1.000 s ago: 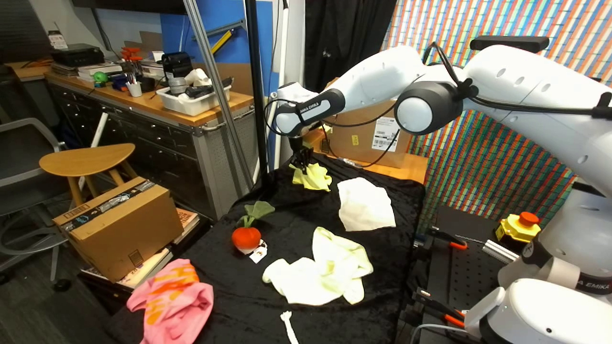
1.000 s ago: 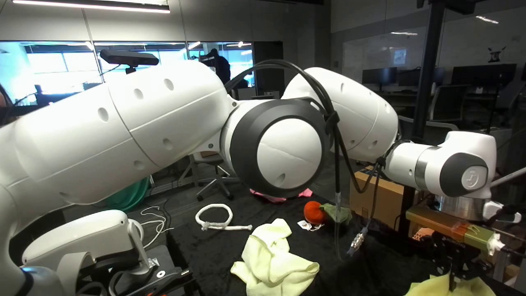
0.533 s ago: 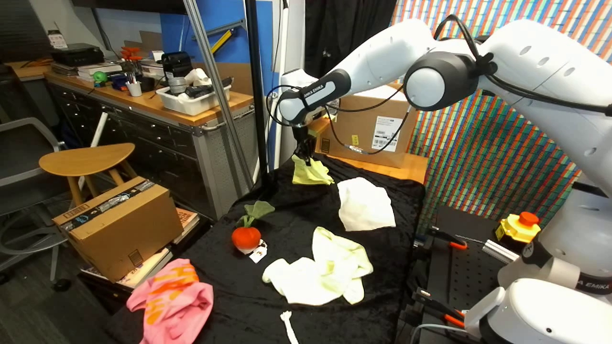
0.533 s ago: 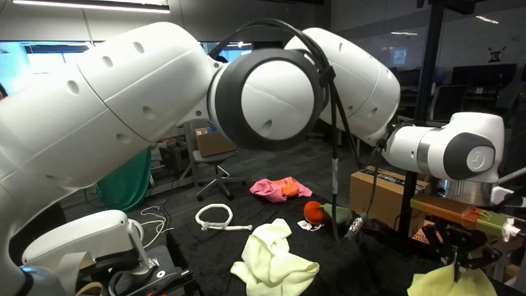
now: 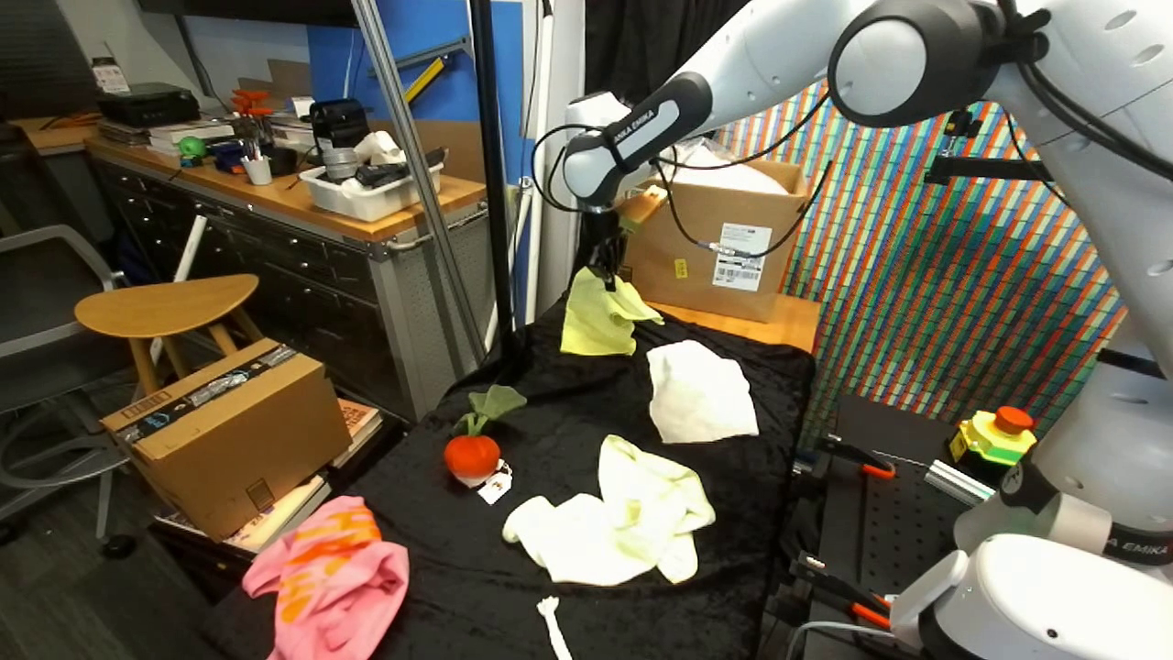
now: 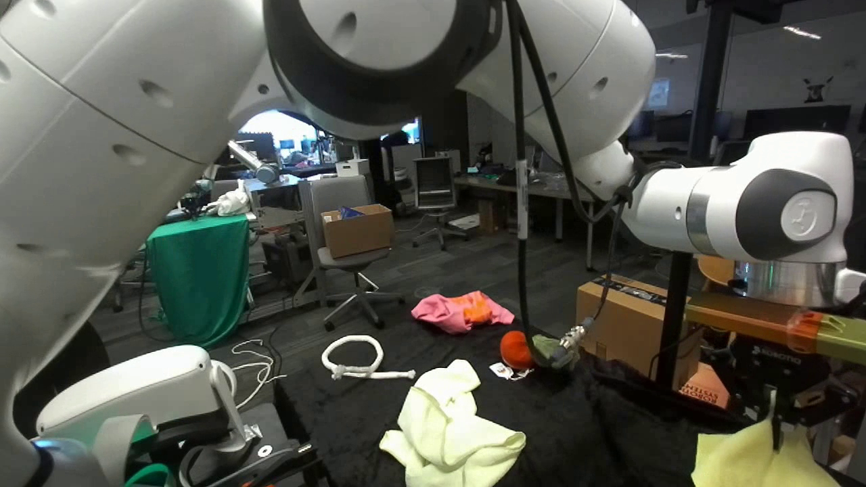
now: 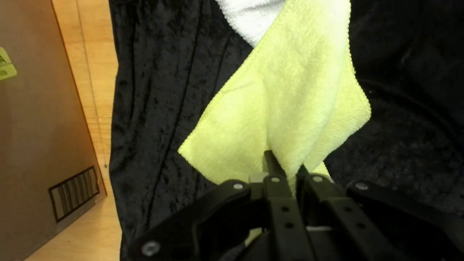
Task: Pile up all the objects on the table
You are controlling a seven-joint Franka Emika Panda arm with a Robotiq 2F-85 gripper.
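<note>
In an exterior view, the gripper [image 5: 609,282] has climbed over the last second, and the bright yellow microfibre cloth [image 5: 600,316] has come up with it, a low heap turned into a hanging drape just above centre. The jaws stand nearly together, pinching it by its top. That reads as the lift before a carry. No pile has formed: the white terry cloth [image 5: 701,394] lies just to the lower right of it, the pale yellow cloth [image 5: 632,522] crumpled at lower centre, both on the black-draped table [image 5: 559,417]. Whether the hanging hem has left the table is hard to tell.

In an exterior view, the elbow [image 6: 379,34] has swung up and uncovered the pink-and-orange cloth [image 6: 462,311] near the centre. The red plush vegetable [image 6: 512,350] sits near it; both, I judge, wait their turn.

In the wrist view, a gathered fold is trapped between the narrow jaws at lower centre, and the microfibre cloth runs from them to the top of the frame. There it crosses in front of the white terry cloth, probably the handiest spot to start stacking. A cardboard box [image 7: 43,119] stands at the left, apart from the drape.
</note>
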